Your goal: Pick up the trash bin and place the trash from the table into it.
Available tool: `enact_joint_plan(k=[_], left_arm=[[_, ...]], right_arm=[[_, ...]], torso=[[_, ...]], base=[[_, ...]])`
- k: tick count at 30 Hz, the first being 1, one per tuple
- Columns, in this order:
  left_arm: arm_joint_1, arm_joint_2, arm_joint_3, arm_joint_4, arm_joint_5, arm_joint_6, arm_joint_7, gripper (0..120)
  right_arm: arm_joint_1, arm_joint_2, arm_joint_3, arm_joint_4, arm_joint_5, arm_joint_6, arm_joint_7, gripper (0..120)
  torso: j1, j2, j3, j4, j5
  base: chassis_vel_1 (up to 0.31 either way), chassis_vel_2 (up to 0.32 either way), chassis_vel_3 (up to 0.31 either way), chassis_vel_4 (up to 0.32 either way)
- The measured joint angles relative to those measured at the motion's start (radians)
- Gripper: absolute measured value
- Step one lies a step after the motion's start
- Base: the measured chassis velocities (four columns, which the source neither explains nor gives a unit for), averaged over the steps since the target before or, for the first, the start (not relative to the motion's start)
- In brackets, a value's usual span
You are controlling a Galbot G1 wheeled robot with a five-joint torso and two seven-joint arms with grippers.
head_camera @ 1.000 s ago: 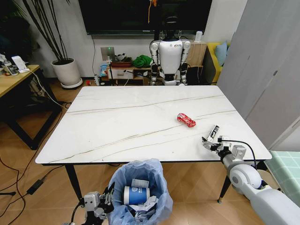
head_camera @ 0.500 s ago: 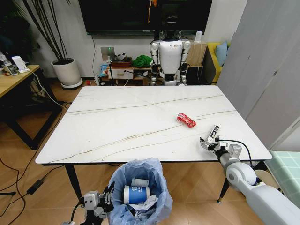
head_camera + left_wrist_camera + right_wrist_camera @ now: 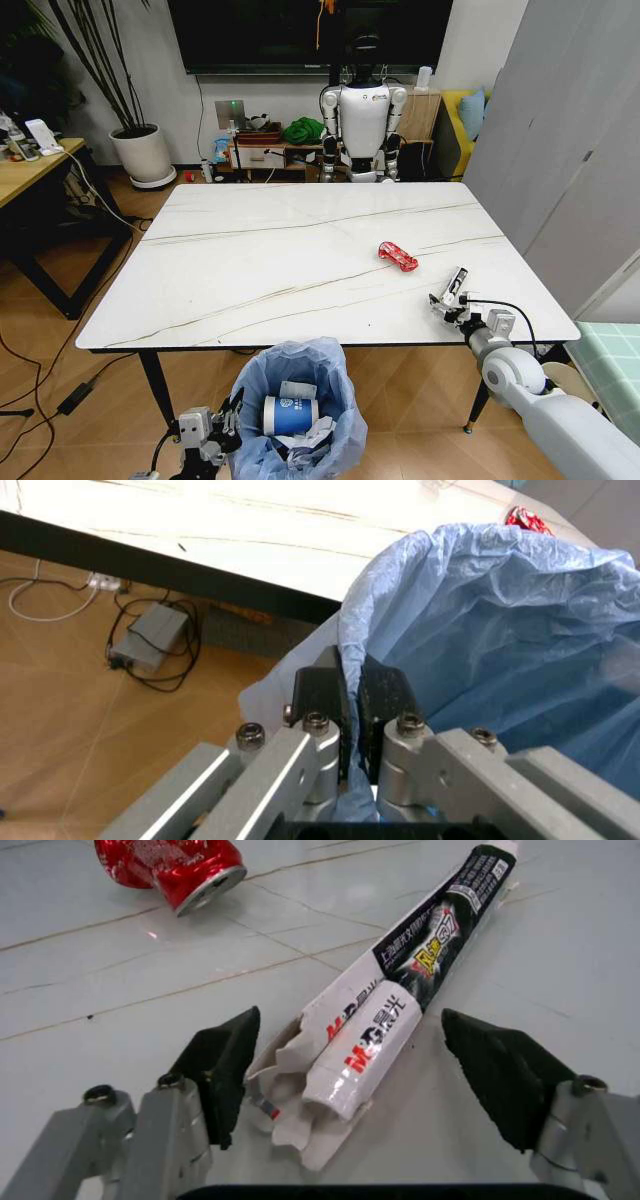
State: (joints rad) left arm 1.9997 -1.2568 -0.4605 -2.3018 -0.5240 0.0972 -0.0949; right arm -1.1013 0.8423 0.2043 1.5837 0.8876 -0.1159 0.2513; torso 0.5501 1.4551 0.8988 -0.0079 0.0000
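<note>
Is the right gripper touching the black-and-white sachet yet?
Apart. In the right wrist view the right gripper straddles the black-and-white sachet with open fingers, bare table showing on both sides.

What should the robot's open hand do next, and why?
Probably close the right gripper on the black-and-white sachet. Its open fingers already sit on either side of the sachet on the table, and the left gripper is pinching the rim of the trash bin below the table edge.
</note>
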Motion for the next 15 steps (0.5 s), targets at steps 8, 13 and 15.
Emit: enact_joint_plan(k=[8,13,15], left_arm=[[-0.001,0.002,0.002,0.005,0.0,0.0,0.0,0],[-0.003,0.003,0.003,0.006,0.0,0.0,-0.001,0],[-0.005,0.004,0.004,0.006,0.0,0.0,0.0,0]], right_arm=[[-0.007,0.001,0.004,0.0,0.0,0.007,0.0,38],[-0.013,0.001,0.005,0.004,-0.006,0.017,-0.003,18],[-0.014,0.0,0.006,0.008,-0.007,0.019,-0.003,11]], torso=[[0.0,0.0,0.0,0.0,-0.0001],[0.0,0.0,0.0,0.0,0.0003],[0.0,0.0,0.0,0.0,0.0002]], base=[[0.0,0.0,0.0,0.0],[0.0,0.0,0.0,0.0],[0.0,0.0,0.0,0.0]])
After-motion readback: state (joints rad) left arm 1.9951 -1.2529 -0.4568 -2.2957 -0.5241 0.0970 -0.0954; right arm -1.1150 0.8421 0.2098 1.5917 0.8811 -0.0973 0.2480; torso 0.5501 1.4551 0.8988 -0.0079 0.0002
